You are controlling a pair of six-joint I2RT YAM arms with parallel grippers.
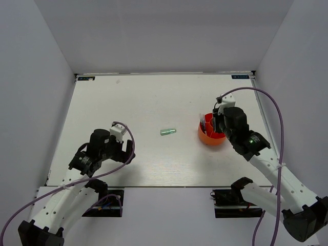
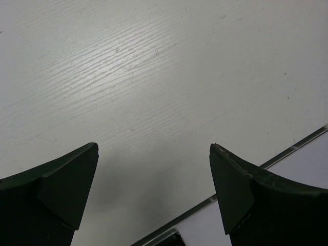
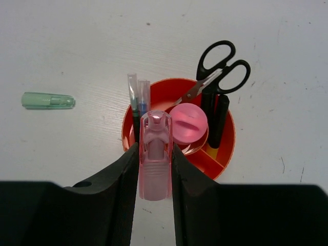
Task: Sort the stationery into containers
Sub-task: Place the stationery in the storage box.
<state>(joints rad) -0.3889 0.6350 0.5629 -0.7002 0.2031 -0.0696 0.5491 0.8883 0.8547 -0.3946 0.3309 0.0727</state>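
Right wrist view: right gripper point(image 3: 155, 151) jaws clamp the pink marker point(image 3: 155, 159) over the cup point(image 3: 163, 91)'s near rim, next surely a lowering and release; left gripper point(image 2: 154, 154) jaws gape, pale green marker point(image 3: 47, 100) lies on the counter point(image 3: 77, 41).

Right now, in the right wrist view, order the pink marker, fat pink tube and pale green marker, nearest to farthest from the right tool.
1. pink marker: held in the right tool
2. fat pink tube: in the cup
3. pale green marker: on the table, left
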